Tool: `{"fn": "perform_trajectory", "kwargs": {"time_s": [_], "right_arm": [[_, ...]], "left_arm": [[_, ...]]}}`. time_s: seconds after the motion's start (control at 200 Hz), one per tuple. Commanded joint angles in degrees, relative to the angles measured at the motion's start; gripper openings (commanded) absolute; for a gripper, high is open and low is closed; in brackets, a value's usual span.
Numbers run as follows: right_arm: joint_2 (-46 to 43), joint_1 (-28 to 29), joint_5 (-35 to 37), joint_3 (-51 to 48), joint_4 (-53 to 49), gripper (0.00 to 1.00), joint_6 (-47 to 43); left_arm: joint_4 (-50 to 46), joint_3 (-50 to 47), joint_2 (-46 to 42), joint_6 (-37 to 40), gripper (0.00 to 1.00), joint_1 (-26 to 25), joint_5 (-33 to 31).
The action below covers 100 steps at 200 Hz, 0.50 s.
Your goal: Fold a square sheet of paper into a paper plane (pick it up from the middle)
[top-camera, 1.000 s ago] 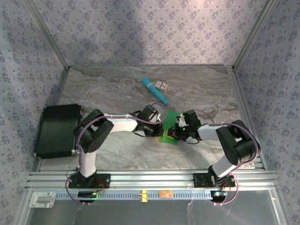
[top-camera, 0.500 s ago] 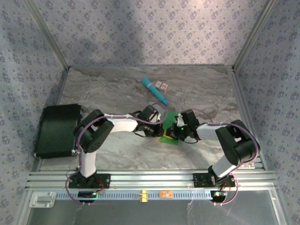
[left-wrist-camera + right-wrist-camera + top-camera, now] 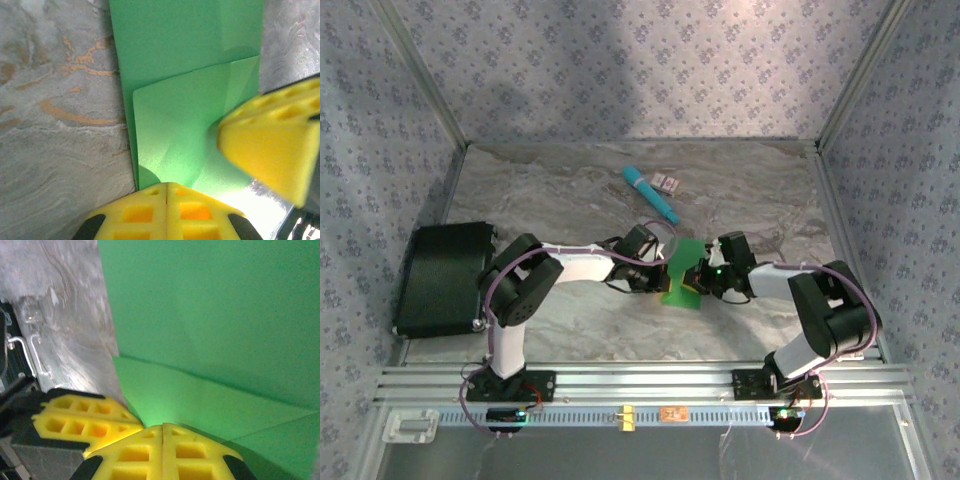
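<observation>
Because the left tool (image 3: 166, 189) and right tool (image 3: 163, 429) are both closed tight at the square sheet of paper (image 3: 185, 75), diverging pulls could tear it.

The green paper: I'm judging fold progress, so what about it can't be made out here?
Top external: the green paper is largely covered by both wrists; outline and fold count unclear.
Left wrist: its far and near edges are cut off by the frame; the blurred right fingers hide one corner.
Right wrist: it runs past the frame's edges; the left fingers cover part of its edge.
</observation>
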Motion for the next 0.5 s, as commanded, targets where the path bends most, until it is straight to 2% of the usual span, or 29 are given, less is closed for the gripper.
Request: {"fn": "perform_trajectory", "kwargs": {"time_s": [0.0,0.1,0.255,0.495], "right_arm": [[1.8,-2.34,1.56,1.28,-2.71,0.0,-1.89],[3.88,-4.55,1.3,-1.51,0.97,0.0,-0.13],[1.11,-6.67,1.82,-3.7,2.34,0.0,0.2],[-1.29,-8.54,1.54,-1.54,-2.7,0.0,-4.07]], "left_arm": [[-4.03,-0.29,1.18,0.53,0.0,-0.55,-0.13],[-4.4,-0.02,1.22,0.71,0.0,-0.62,-0.16],[-4.46,-0.11,1.17,0.63,0.0,-0.57,-0.13],[-4.29,-0.14,1.2,0.5,0.0,-0.76,0.06]]}}
